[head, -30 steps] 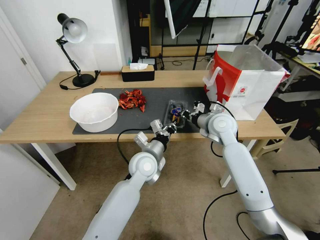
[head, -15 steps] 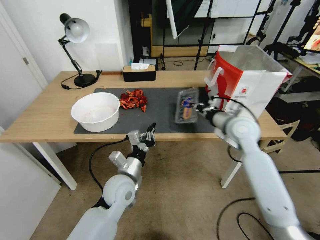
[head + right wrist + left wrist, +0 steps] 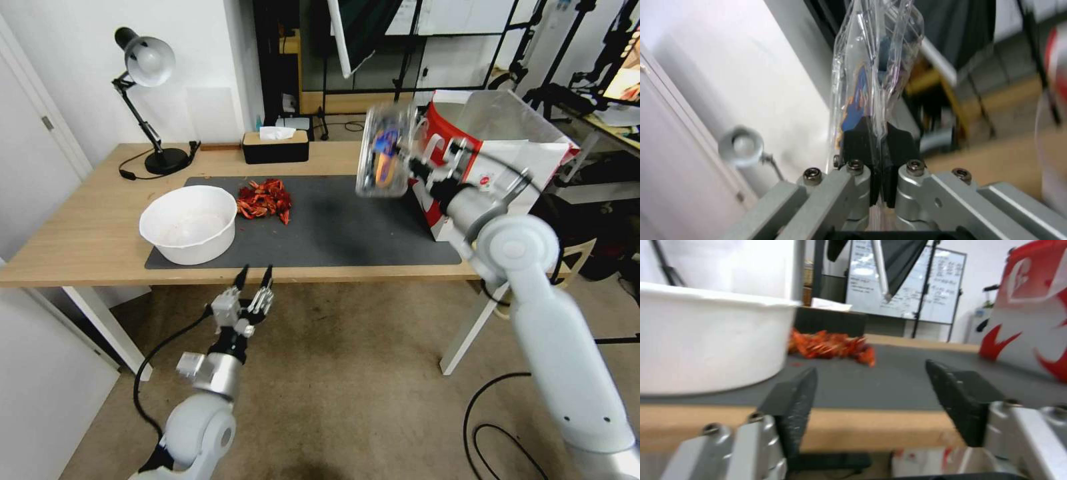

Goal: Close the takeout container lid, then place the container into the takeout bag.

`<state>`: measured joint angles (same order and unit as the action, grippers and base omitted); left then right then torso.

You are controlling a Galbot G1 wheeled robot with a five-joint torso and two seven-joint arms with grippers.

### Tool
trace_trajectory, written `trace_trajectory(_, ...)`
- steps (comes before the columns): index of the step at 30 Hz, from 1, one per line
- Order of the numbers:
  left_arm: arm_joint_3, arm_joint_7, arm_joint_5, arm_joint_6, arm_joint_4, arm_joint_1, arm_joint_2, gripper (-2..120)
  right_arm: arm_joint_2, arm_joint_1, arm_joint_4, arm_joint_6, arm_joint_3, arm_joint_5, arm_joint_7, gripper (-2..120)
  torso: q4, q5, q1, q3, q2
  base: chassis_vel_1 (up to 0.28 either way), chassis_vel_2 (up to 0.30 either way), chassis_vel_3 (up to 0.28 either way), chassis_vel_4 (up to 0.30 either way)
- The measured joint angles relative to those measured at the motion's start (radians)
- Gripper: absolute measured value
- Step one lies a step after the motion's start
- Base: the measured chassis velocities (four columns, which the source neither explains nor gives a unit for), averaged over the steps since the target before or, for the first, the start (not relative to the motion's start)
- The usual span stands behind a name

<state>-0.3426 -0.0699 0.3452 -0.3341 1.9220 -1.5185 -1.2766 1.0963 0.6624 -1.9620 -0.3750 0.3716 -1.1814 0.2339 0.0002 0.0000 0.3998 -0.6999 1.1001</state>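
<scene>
Pinching the clear takeout container [image 3: 385, 151], right gripper [image 3: 415, 167] jaws closed; left gripper [image 3: 255, 279] gapes.

I count one takeout container [image 3: 385, 152], one takeout bag [image 3: 493, 160], one white bowl [image 3: 189, 224], one lamp [image 3: 145, 100], one tissue box [image 3: 275, 146], two grippers.

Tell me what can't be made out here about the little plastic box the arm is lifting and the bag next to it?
- Contents of the takeout container: motion-blurred in the head view; the right wrist view sees it edge-on.
- Lid latch: the right gripper is shut on the container's rim and covers it.
- Inside of the takeout bag: hidden by its own walls.
- The left gripper, open below the table edge, holds nothing.
</scene>
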Motion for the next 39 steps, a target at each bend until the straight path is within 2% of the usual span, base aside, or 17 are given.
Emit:
trace_trajectory(1, 0.000, 0.000, 0.000, 0.000, 0.000, 0.000, 0.000, 71, 0.000, 0.000, 0.000, 0.000, 0.000, 0.000, 0.000, 0, 0.0000, 0.0000, 0.000, 0.000, 0.000, 0.000, 0.000, 0.000, 0.000)
trace_trajectory(3, -0.022, -0.010, -0.033, -0.037, -0.012, -0.044, -0.013, 81, -0.026, -0.044, 0.018, 0.061, 0.005, 0.082, -0.014, 0, -0.0002, 0.0001, 0.000, 0.000, 0.000, 0.000, 0.000, 0.000, 0.000)
trace_trajectory(5, -0.027, -0.012, -0.039, -0.047, -0.015, -0.054, -0.015, 84, -0.033, -0.056, 0.025, 0.078, 0.006, 0.101, -0.014, 0, -0.0002, 0.0001, 0.000, 0.000, 0.000, 0.000, 0.000, 0.000, 0.000)
trace_trajectory(7, -0.043, -0.014, -0.049, -0.077, -0.026, -0.088, -0.023, 95, -0.064, -0.099, 0.061, 0.130, 0.013, 0.168, -0.003, 0, -0.0001, 0.0000, 0.000, 0.000, 0.000, 0.000, 0.000, 0.000, 0.000)
trace_trajectory(8, -0.045, -0.014, -0.049, -0.080, -0.028, -0.091, -0.024, 97, -0.068, -0.105, 0.067, 0.135, 0.013, 0.177, -0.001, 0, -0.0001, 0.0001, 0.000, 0.000, 0.000, 0.000, 0.000, 0.000, 0.000)
trace_trajectory(16, -0.076, -0.013, -0.042, -0.123, -0.058, -0.128, -0.032, 100, -0.141, -0.193, 0.227, 0.182, 0.028, 0.305, 0.033, 0, -0.0004, 0.0001, 0.000, 0.000, 0.000, 0.000, 0.000, 0.000, 0.000)
trace_trajectory(26, -0.088, -0.010, -0.026, -0.129, -0.067, -0.132, -0.032, 100, -0.135, -0.183, 0.311, 0.180, 0.029, 0.399, 0.050, 0, -0.0002, 0.0003, 0.000, 0.000, 0.000, 0.000, 0.000, 0.000, 0.000)
trace_trajectory(28, -0.088, -0.007, -0.021, -0.130, -0.071, -0.131, -0.032, 100, -0.126, -0.167, 0.313, 0.170, 0.029, 0.413, 0.072, 9, -0.0001, 0.0000, 0.000, 0.000, 0.000, 0.000, 0.000, 0.000, 0.000)
trace_trajectory(31, -0.087, -0.007, -0.017, -0.130, -0.072, -0.130, -0.032, 100, -0.122, -0.155, 0.311, 0.158, 0.029, 0.416, 0.092, 15, -0.0001, 0.0001, 0.000, 0.000, 0.000, 0.000, 0.000, 0.000, 0.000)
trace_trajectory(32, -0.086, -0.006, -0.015, -0.130, -0.072, -0.129, -0.031, 100, -0.118, -0.143, 0.305, 0.143, 0.029, 0.414, 0.115, 22, -0.0002, 0.0000, 0.000, 0.000, 0.000, 0.000, 0.000, 0.000, 0.000)
trace_trajectory(33, -0.086, -0.006, -0.015, -0.130, -0.072, -0.129, -0.031, 100, -0.118, -0.143, 0.305, 0.143, 0.029, 0.414, 0.115, 22, -0.0002, 0.0000, 0.000, 0.000, 0.000, 0.000, 0.000, 0.000, 0.000)
trace_trajectory(36, -0.087, -0.006, -0.008, -0.130, -0.072, -0.125, -0.026, 100, -0.110, -0.115, 0.289, 0.117, 0.035, 0.399, 0.165, 37, -0.0002, 0.0000, 0.000, 0.000, 0.000, 0.000, 0.000, 0.000, 0.000)
trace_trajectory(37, -0.087, -0.006, -0.008, -0.130, -0.072, -0.125, -0.026, 100, -0.110, -0.115, 0.289, 0.117, 0.035, 0.399, 0.165, 37, -0.0002, 0.0000, 0.000, 0.000, 0.000, 0.000, 0.000, 0.000, 0.000)
trace_trajectory(39, -0.090, -0.006, -0.003, -0.129, -0.069, -0.123, -0.022, 100, -0.106, -0.097, 0.278, 0.107, 0.039, 0.401, 0.178, 47, -0.0003, 0.0001, 0.000, 0.000, 0.000, 0.000, 0.000, 0.000, 0.000)
